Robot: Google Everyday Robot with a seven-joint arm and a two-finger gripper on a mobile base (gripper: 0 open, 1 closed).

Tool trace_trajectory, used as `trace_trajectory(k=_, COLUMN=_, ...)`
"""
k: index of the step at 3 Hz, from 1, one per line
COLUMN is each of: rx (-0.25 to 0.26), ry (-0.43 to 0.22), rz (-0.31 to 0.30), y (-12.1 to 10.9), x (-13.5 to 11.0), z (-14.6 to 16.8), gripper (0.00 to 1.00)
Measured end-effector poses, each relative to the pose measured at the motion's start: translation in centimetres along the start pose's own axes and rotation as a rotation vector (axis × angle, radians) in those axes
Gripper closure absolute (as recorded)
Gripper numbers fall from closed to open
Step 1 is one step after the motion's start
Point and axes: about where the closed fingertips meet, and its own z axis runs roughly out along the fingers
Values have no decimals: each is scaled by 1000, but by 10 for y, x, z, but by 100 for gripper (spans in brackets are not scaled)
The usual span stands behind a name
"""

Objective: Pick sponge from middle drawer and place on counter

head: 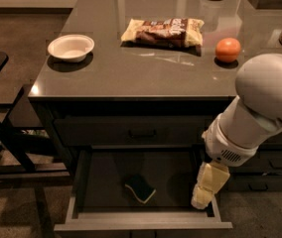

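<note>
**Gripper above the drawer, sponge not yet held**

The gripper (201, 198) hangs above the open middle drawer (146, 217), close by its right wall. The sponge (141, 188) lies flat on the drawer floor at the gripper's nine o'clock, apart from it. The gripper carries nothing (how wide it stands I cannot tell). Likely risks are scraping that wall, or an off-centre descent shoving the sponge away. The counter (131, 73), towards twelve o'clock, holds one bowl (71, 47), one snack bag (162, 31) and one orange (228, 49). The drawer holds one sponge.

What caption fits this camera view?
Robot hand hangs at the right side of the open middle drawer; sponge lies on its floor, not yet grasped.
</note>
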Motion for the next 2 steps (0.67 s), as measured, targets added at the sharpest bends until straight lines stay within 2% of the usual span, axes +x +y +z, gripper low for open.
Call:
trace_trajectory(k=1, rx=1, ry=-1, rz=0, y=0, x=0, z=0, gripper=0)
trace_trajectory(k=2, rx=-36, ry=-10, rz=23, y=9, x=-2, z=34, gripper=0)
